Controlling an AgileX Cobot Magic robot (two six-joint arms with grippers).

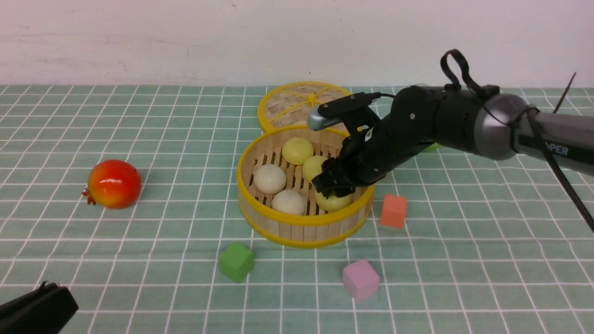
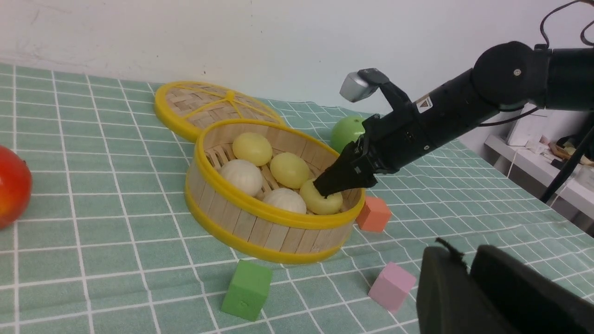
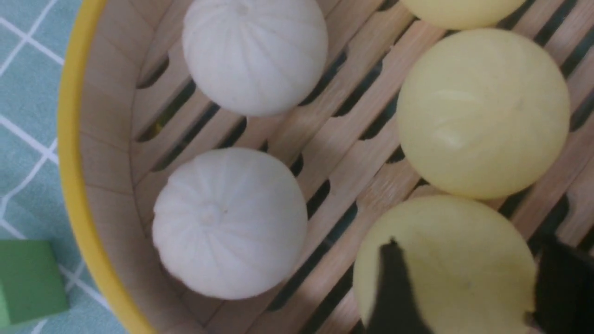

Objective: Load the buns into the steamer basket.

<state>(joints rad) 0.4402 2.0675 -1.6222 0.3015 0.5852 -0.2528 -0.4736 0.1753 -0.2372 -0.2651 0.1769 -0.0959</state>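
The steamer basket (image 1: 301, 221) stands mid-table, with several buns inside. Two off-white buns (image 1: 269, 179) (image 1: 288, 202) lie on its near left. Two pale yellow buns (image 1: 297, 150) (image 1: 314, 167) lie toward the back. A third yellow bun (image 1: 333, 202) rests on the slatted floor at the right, under my right gripper (image 1: 332, 185). In the right wrist view this gripper (image 3: 468, 250) is open, its dark fingers (image 3: 394, 287) standing on either side of that bun (image 3: 445, 232). My left gripper (image 2: 464, 250) hangs shut and empty near the table's front left corner (image 1: 37, 306).
The flat woven lid (image 1: 297, 104) lies behind the basket. A red fruit (image 1: 114, 183) sits to the left, and a green apple (image 2: 348, 132) is behind my right arm. An orange cube (image 1: 393, 211), a green cube (image 1: 236, 262) and a pink cube (image 1: 360, 279) surround the basket's front.
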